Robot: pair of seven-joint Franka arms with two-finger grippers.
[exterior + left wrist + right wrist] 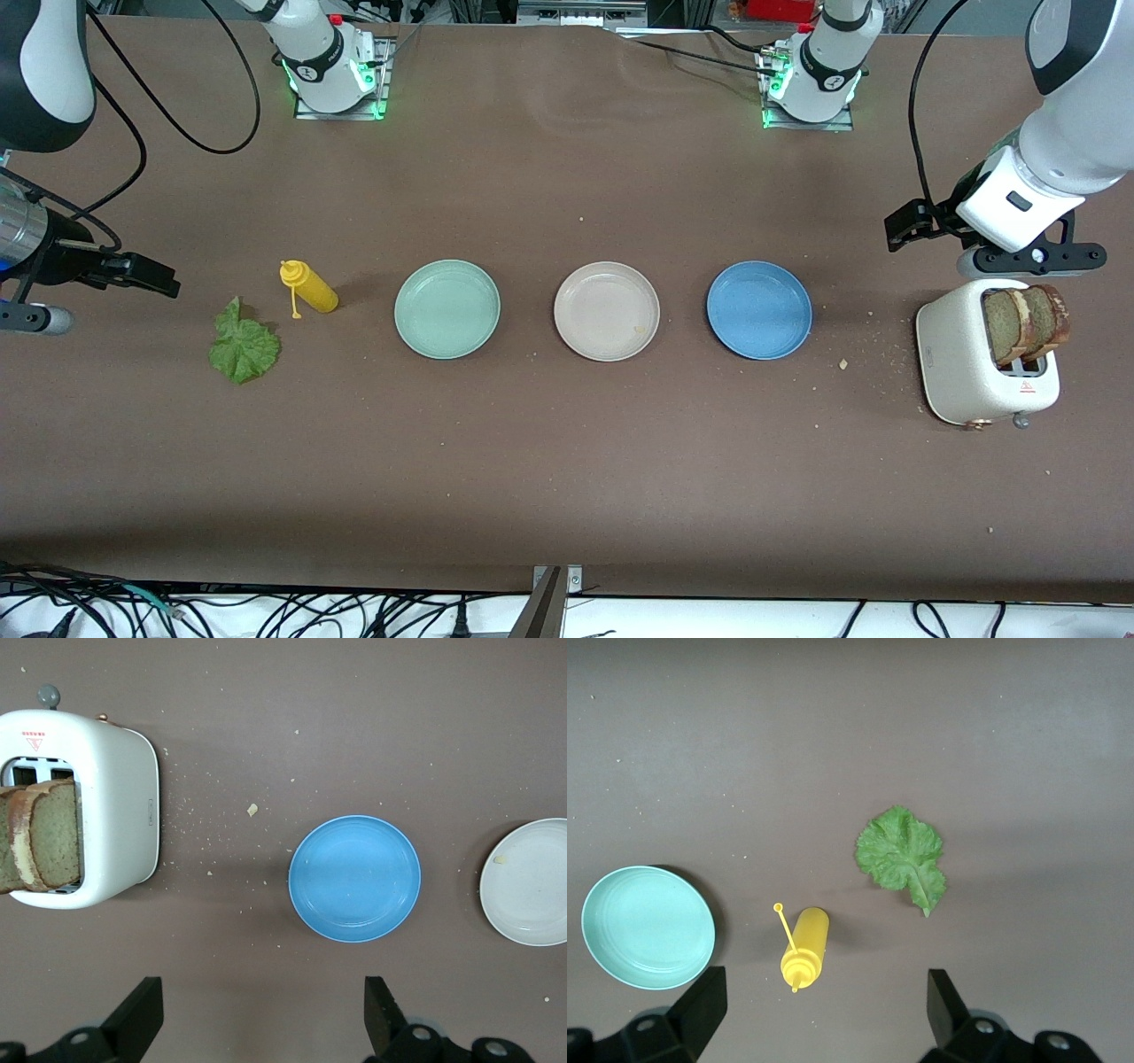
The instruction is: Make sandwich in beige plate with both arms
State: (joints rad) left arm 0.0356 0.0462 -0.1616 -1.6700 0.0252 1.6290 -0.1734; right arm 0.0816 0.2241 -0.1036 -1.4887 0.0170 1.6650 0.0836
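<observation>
Plainly, two bread slices (pixel 1026 323) stand in the toaster (pixel 970 372); the beige plate (pixel 607 311) holds perhaps a crumb; both grippers' jaws apart.

This is a robotics lab set up as a mock kitchen. Two white arms (pixel 323 53) are bolted to metal base plates with green lights on a brown-covered table (pixel 567 461). Loose black cables (pixel 266 611) lie tangled below its edge. A toaster (pixel 983 363), plates (pixel 607 310) and mustard bottle (pixel 308 286) serve as props.
</observation>
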